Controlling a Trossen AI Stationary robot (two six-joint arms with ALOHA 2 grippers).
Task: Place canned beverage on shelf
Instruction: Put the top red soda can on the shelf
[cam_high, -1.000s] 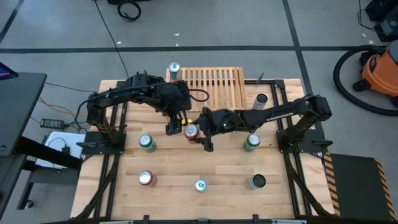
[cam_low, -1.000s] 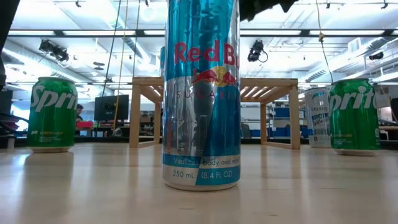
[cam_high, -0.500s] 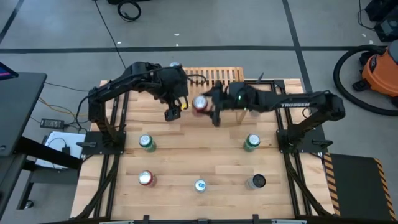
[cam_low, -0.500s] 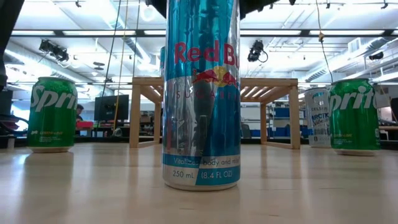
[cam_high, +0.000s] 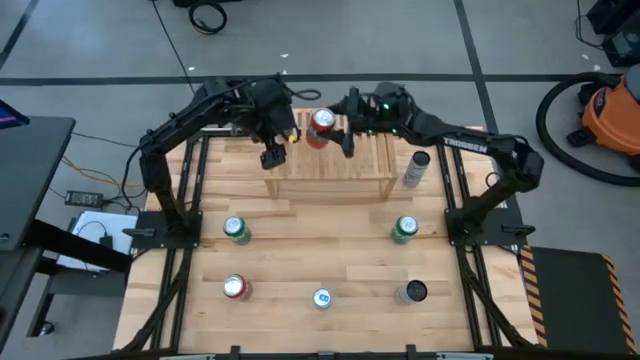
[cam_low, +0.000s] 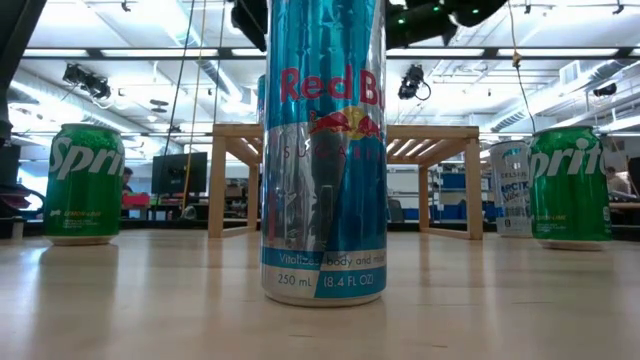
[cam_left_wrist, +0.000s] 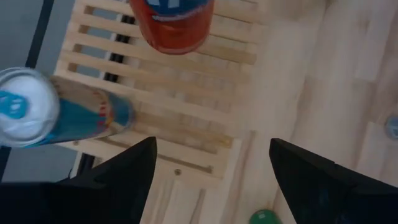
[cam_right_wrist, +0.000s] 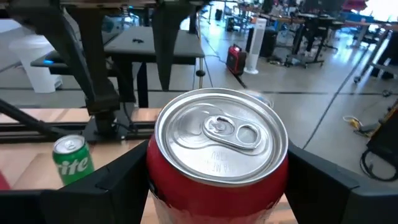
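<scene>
Both arms back, right one also up, since a sec ago: red can (cam_high: 322, 128) gone from mid-table, now lifted over the shelf (cam_high: 330, 160) at the far edge. L to R: green can (cam_high: 236, 230) front-left, red-top can (cam_high: 235, 288) below it. Left gripper (cam_high: 277, 148) over shelf's left end, fingers spread, nothing between them; blue-top can (cam_left_wrist: 37, 115) stands on the slats there. Right gripper (cam_high: 337, 130) clamped on red can w/ both fingers, held upright above the slats. Silver can (cam_high: 417, 168) beside shelf's right end.
</scene>
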